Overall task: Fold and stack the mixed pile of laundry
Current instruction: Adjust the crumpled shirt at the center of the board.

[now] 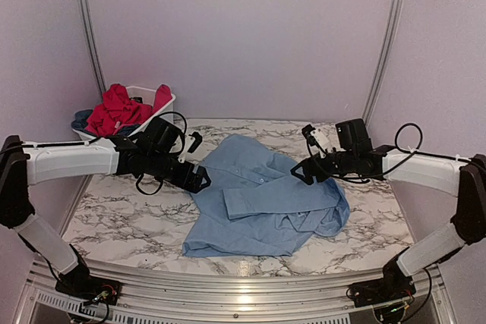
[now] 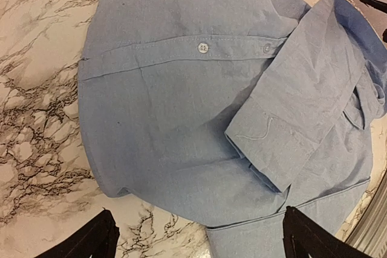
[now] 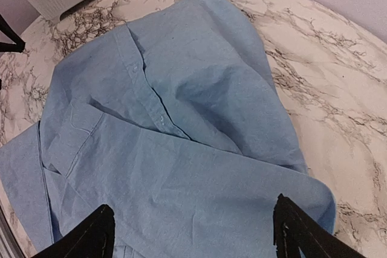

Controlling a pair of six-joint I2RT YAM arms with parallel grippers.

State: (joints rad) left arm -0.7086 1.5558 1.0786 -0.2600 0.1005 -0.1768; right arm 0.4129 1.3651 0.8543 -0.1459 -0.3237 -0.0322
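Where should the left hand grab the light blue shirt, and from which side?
Probably the left side edge of the light blue shirt, with the left hand coming in low from the left. That edge lies flat beside bare marble table, so a finger can slide under; the folded-over sleeve bulks up the middle.

Matt woven cloth shirt [image 1: 262, 202] lies on a glossy marble-patterned table [image 1: 114, 221] beside a white plastic basket [image 1: 156, 108].
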